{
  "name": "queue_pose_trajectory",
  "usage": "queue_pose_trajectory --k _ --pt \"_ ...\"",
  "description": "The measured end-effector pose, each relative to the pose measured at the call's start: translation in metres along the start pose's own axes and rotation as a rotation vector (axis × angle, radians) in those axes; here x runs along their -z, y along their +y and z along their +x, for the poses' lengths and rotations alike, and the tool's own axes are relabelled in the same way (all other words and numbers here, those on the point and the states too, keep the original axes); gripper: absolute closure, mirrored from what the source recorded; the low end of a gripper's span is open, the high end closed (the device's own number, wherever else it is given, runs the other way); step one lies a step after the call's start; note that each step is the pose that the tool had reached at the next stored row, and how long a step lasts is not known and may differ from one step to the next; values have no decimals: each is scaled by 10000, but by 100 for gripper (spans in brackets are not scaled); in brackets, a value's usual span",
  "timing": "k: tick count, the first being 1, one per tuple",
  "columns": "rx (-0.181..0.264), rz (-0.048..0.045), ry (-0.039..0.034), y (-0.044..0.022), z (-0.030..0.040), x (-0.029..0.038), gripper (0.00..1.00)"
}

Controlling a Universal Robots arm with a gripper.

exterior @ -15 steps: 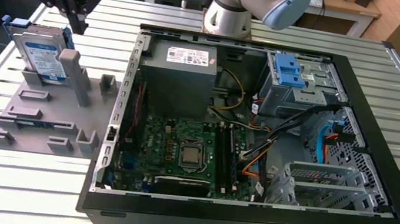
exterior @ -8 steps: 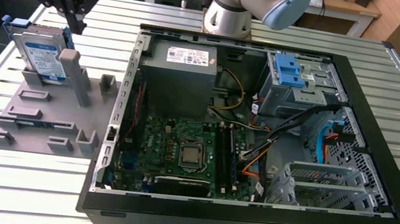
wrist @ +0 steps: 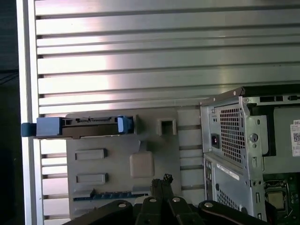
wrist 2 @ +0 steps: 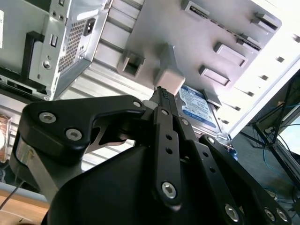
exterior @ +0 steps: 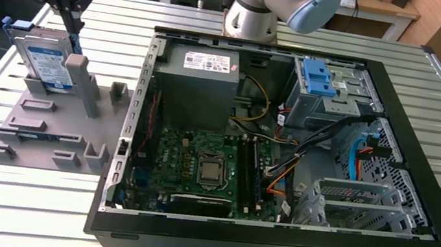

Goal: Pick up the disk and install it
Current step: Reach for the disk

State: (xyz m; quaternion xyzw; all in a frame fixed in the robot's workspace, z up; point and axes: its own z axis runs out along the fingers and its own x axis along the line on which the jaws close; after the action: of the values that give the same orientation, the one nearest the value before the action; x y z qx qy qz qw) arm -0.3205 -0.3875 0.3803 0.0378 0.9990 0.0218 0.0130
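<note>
while my hand (wrist: 163, 179) hangs closed near the disk (exterior: 45, 64), i judge it stiff, heavy; grip across its flat faces.

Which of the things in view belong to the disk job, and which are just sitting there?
Job in hand:
disk, upright in the grey holder
gripper, shut, apart from the disk
probably the blue-latched drive bay

Just lying about:
power supply
motherboard
cables
</note>
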Motion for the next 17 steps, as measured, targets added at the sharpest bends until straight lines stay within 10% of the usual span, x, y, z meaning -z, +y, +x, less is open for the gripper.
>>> queue_pose_trajectory --k 17 --pt "-1 1 8 198 454 -39 89"
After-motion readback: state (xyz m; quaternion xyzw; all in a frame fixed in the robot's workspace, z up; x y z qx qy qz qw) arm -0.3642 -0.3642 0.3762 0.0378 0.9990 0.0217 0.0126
